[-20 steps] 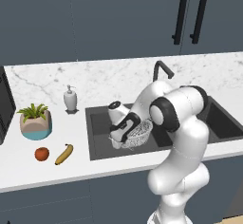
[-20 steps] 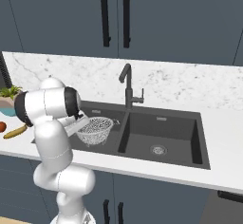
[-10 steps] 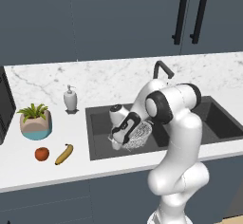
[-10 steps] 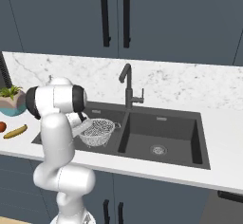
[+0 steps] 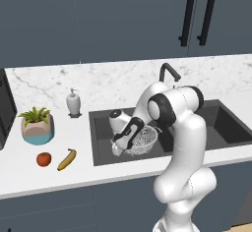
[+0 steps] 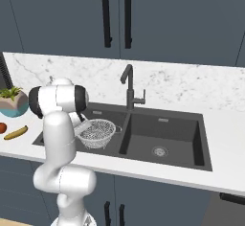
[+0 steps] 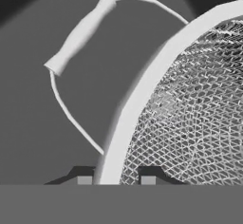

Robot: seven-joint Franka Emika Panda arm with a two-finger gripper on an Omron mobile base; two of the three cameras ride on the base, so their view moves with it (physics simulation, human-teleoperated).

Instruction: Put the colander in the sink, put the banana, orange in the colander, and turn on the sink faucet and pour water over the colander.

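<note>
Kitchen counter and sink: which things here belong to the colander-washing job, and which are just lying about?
Job:
- colander, its rim between the gripper's open fingers
- sink
- banana
- orange
- sink faucet

Lying about:
- soap dispenser
- potted plant
- cabinet doors above the counter

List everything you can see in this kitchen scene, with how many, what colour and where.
Round silvery-white perforated metal colander: one, in the left basin, its rim between the open fingers.
Dark grey double-basin sink: one, set in the counter.
Tall dark grey metal faucet: one, behind the basins' divider.
Curved yellow banana: one, counter left of sink.
Reddish-orange round orange: one, left of banana.
White soap dispenser: one, at sink's back left corner.
Green potted plant: one, behind the fruit.
White marble counter: one.
End effector: one, dark tips open on either side of the colander rim.
</note>
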